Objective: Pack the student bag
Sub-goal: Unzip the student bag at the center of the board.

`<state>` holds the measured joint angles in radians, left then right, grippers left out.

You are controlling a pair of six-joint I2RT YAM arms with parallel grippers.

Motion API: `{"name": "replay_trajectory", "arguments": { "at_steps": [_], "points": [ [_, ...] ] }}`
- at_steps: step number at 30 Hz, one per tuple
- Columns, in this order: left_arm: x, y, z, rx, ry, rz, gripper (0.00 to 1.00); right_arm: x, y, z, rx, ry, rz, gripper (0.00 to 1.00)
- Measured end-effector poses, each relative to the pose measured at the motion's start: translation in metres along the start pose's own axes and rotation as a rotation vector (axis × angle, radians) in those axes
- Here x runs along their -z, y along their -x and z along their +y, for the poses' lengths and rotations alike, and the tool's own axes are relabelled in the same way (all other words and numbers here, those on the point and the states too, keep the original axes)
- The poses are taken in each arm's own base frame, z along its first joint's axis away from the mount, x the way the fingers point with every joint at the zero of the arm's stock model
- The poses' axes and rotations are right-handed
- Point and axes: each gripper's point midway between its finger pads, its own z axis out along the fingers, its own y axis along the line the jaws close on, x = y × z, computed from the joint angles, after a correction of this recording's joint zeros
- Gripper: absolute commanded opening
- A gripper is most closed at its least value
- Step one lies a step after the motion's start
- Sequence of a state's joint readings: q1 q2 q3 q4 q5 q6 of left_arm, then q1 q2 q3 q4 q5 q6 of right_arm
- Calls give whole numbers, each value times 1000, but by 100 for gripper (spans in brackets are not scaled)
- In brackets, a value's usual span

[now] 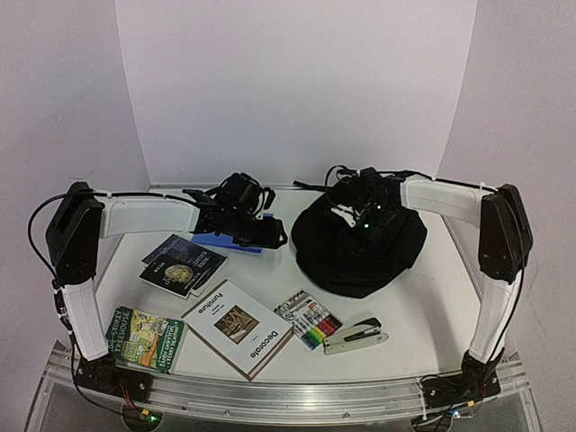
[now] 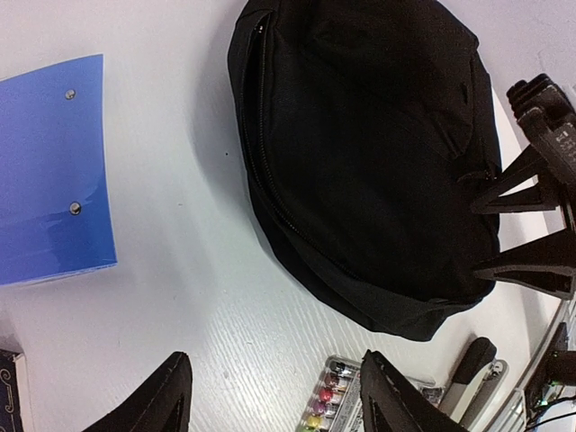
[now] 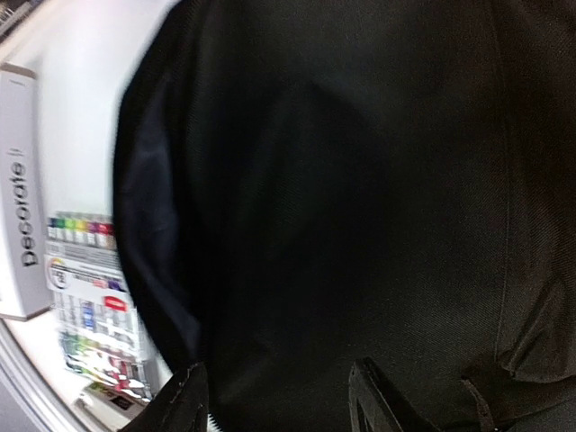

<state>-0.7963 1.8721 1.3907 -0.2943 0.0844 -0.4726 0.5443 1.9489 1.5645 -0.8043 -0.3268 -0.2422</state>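
Observation:
The student bag (image 1: 360, 247) is a large black fabric backpack lying at the back right of the table, its zipper open in the left wrist view (image 2: 360, 162). My right gripper (image 1: 369, 214) hovers just over its top, open and empty; black fabric (image 3: 360, 180) fills its view. My left gripper (image 1: 270, 236) is open and empty over the table just left of the bag, above a blue folder (image 1: 225, 241). The folder also shows in the left wrist view (image 2: 49, 171).
Near the front lie a white "Decorate" book (image 1: 238, 328), a marker pack (image 1: 308, 319), a stapler (image 1: 355, 336), a green book (image 1: 144, 337) and dark books (image 1: 180, 263). White walls close the back and sides.

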Motion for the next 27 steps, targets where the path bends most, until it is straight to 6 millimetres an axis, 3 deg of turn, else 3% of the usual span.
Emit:
{"name": "replay_trajectory", "arguments": {
  "at_steps": [7,10,12,16,18,19,22,27],
  "points": [
    [0,0,0,-1,-2,1,67,-13,-19,8,35,14,60,59],
    [0,-1,-1,-1,-8,5,68,-23,-32,11,38,25,106,55],
    [0,-2,-3,-1,-17,9,68,-29,-38,11,36,32,131,47],
    [0,-3,-6,0,-35,20,69,-38,-44,11,41,43,158,15],
    [0,-4,-8,1,-44,24,69,-39,-44,12,23,43,158,1],
    [0,-5,-8,2,-48,26,69,-38,-43,12,22,44,157,0],
    [0,-4,-12,6,-68,25,69,-34,-36,13,0,51,138,0],
    [1,-2,-18,18,-102,24,70,-14,-6,23,-34,92,55,0]
  ]
}}
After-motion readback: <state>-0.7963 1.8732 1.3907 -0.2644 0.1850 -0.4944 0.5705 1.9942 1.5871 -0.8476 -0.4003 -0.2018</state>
